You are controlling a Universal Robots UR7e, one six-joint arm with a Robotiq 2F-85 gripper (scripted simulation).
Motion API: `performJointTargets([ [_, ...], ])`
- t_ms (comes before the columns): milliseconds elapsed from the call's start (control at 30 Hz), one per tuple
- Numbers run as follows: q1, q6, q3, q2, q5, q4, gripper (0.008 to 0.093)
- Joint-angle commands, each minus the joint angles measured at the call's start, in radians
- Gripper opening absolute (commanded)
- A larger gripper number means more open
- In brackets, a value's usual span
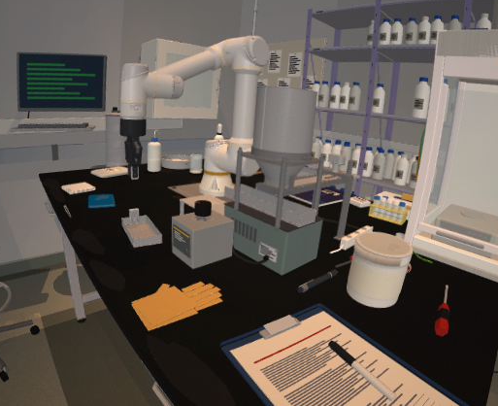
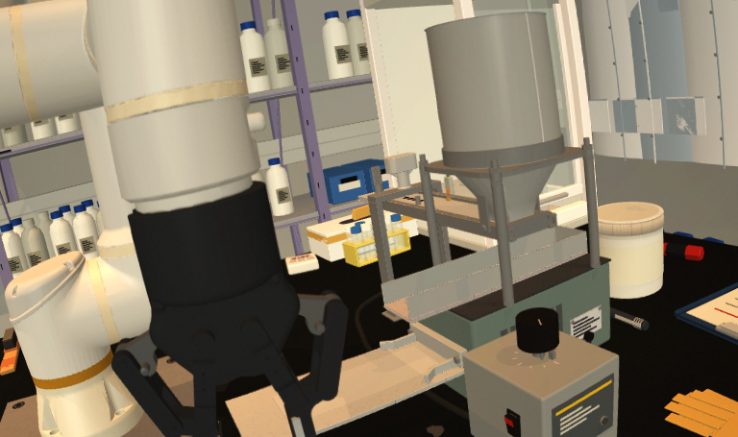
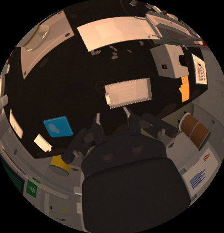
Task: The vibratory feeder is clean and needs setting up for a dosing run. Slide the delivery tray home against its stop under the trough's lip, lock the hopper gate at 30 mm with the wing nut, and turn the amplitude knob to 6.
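Observation:
The delivery tray [image 1: 141, 230] [image 3: 128, 92] is a small grey open tray with a tab handle at one end. It sits on the black bench, out in front of the feeder and apart from it. My gripper [image 1: 134, 172] [image 3: 113, 115] hangs above the bench behind the tray, open and empty. The feeder [image 1: 272, 232] [image 2: 506, 302] has a green base, a long trough and a grey hopper [image 1: 283, 123] [image 2: 498, 101] on a frame. The black amplitude knob [image 1: 203, 209] [image 2: 537, 329] sits on top of the grey control box [image 1: 202, 238]. I cannot make out the wing nut.
The bench's left edge runs close to the tray. A blue pad [image 1: 101, 200] and a white card [image 1: 78, 187] lie nearby. A beige guide plate [image 2: 348, 381] lies under the trough's lip. Orange gloves [image 1: 176, 303], a white tub [image 1: 378, 269] and a clipboard [image 1: 332, 361] lie toward the front.

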Motion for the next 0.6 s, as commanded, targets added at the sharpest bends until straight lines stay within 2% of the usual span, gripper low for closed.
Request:
performJointTargets([
  [0, 0.0, 0.0, 0.003, 0.002, 0.0, -0.006, 0.048],
  [567, 0.0, 0.0, 0.083, 0.069, 0.0, -0.153, 0.048],
])
